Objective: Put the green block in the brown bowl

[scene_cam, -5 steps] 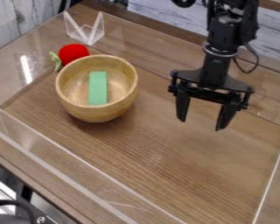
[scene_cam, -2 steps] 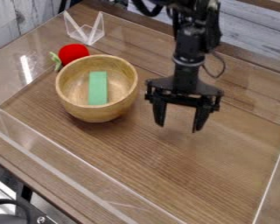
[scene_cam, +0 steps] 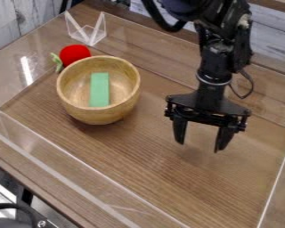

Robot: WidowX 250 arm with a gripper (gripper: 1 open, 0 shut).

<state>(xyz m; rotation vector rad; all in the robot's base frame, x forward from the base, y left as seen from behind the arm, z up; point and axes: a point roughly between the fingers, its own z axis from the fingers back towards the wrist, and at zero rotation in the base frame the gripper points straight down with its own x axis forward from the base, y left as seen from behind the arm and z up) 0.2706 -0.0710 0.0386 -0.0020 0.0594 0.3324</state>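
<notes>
The green block, a long light green bar, lies inside the brown bowl, a round wooden bowl at the left of the table. My gripper hangs to the right of the bowl, pointing down just above the wooden tabletop. Its two dark fingers stand apart, open, with nothing between them. A clear gap separates the gripper from the bowl's rim.
A red round toy fruit sits right behind the bowl at the far left. Clear acrylic walls ring the wooden table. The black arm rises toward the back right.
The gripper swung left toward the bowl, then back right and a little nearer the front. It stayed open. The block and bowl have not moved.
</notes>
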